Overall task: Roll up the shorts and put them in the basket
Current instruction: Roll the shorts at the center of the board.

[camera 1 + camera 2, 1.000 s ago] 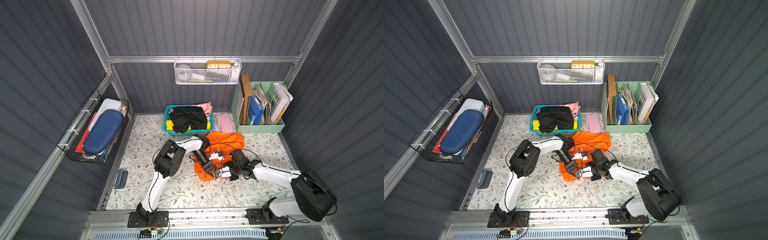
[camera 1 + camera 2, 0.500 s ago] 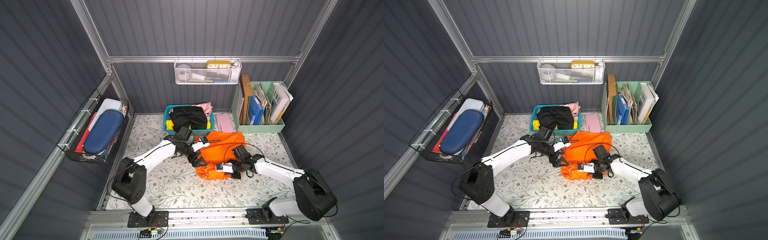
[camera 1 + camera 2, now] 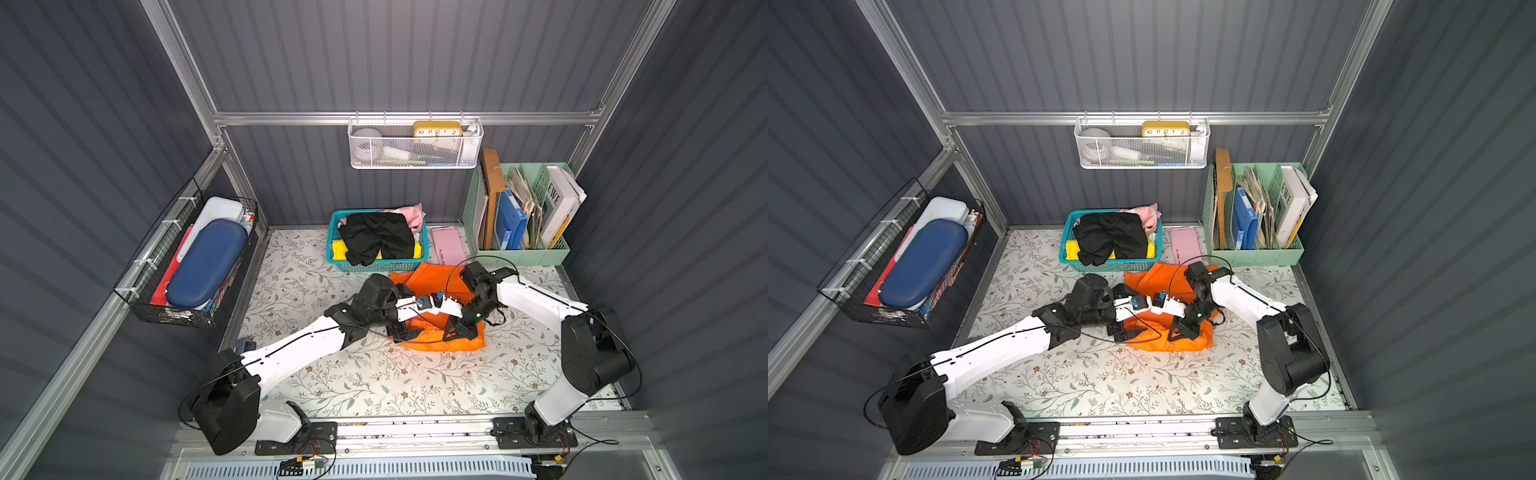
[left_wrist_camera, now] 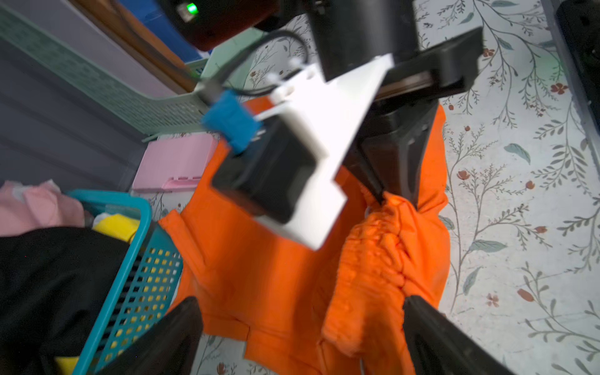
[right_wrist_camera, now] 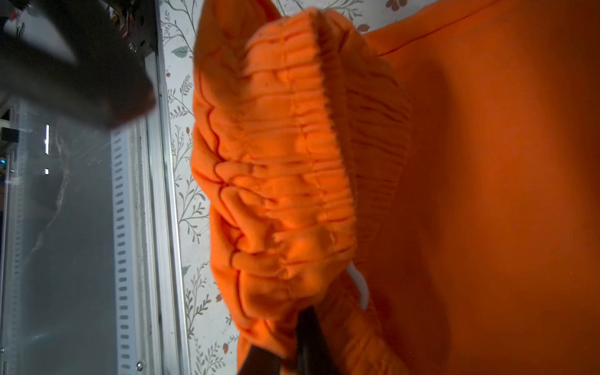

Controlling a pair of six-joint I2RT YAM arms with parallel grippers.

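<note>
Orange shorts (image 3: 434, 277) bunched tight in right gripper (image 4: 386, 194), under wide-spread left gripper (image 4: 302, 324).

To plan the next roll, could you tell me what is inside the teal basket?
Black shorts on top, yellow cloth beneath, pink cloth behind; anything deeper is covered.

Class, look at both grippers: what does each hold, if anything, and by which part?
The right gripper is shut on the orange shorts, pinching their gathered elastic waistband. The left gripper is open and holds nothing.
</note>
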